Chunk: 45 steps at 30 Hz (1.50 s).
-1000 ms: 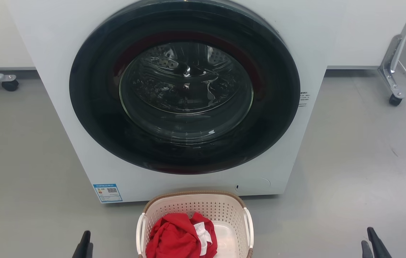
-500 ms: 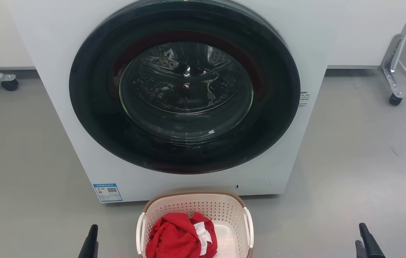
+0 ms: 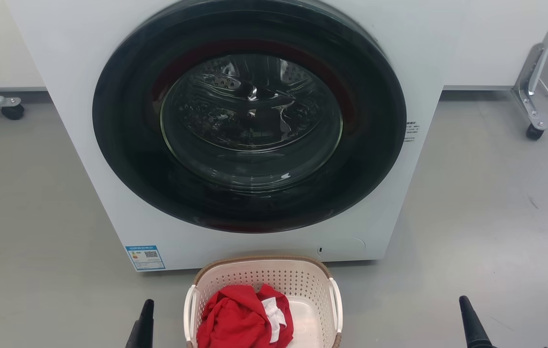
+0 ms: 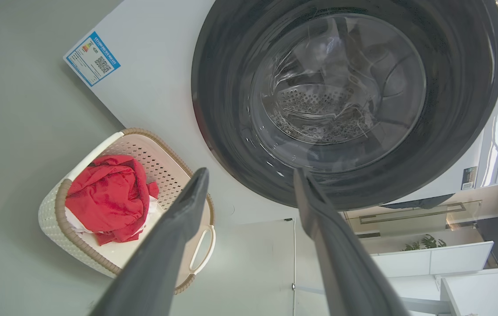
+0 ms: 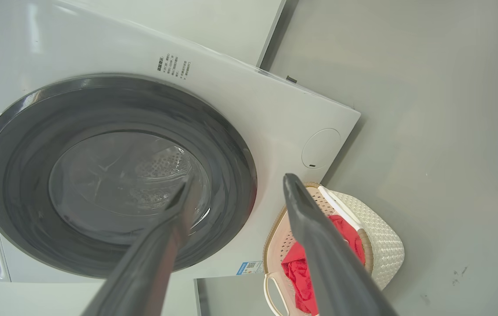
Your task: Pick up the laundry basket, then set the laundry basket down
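The laundry basket (image 3: 264, 278) stands on the grey floor right in front of the washing machine, cream with perforated walls, a brown rim and white side handles. A red garment (image 3: 235, 314) and a bit of white cloth lie inside. My left gripper (image 3: 147, 305) is low on the basket's left, apart from the handle. My right gripper (image 3: 462, 302) is farther off on its right. In the left wrist view the left gripper (image 4: 253, 172) is open and empty, with the basket (image 4: 55, 219) beside its left finger. The right gripper (image 5: 238, 180) is also open and empty, the basket (image 5: 385, 250) behind its right finger.
The white washing machine (image 3: 424, 58) with its shut dark round door (image 3: 250, 121) rises just behind the basket. A caster leg (image 3: 13, 112) stands at the far left and a metal caster frame (image 3: 535, 131) with a cable at the far right. Grey floor lies on both sides.
Both grippers have moved inward toward the basket, the left rightward and the right leftward. The head view has shifted slightly. The basket has stayed put.
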Available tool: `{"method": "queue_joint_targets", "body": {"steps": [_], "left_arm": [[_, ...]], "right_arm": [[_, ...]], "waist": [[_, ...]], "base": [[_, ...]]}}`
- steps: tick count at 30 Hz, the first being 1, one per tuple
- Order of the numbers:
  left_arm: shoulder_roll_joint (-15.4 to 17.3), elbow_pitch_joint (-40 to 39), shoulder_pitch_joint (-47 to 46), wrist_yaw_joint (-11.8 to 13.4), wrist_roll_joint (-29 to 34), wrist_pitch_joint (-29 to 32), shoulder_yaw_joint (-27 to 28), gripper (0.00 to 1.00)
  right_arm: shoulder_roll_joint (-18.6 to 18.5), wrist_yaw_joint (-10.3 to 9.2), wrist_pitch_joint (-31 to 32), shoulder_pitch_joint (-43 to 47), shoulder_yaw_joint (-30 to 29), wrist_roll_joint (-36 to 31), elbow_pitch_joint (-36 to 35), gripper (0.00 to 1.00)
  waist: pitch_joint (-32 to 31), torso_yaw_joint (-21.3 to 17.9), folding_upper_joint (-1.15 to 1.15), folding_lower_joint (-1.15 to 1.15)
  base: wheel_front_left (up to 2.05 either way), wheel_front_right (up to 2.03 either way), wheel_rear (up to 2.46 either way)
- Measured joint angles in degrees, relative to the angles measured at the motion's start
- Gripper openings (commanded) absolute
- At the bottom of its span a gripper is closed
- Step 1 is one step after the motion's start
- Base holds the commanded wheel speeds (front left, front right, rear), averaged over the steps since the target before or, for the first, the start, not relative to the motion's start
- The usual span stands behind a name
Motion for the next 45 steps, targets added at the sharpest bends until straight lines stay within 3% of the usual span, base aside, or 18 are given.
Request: {"method": "queue_joint_targets", "body": {"steps": [45], "left_arm": [[2.79,-2.66,-0.59,6.5,41.17,-9.11,-11.45,1.0]], "right_arm": [[-0.65,-6.43,-9.1,0.07,11.81,-33.36,-3.79,1.0]], "waist": [[-0.03,0.01,0.0,0.0]], "base": [[0.0,0.0,0.0]]}}
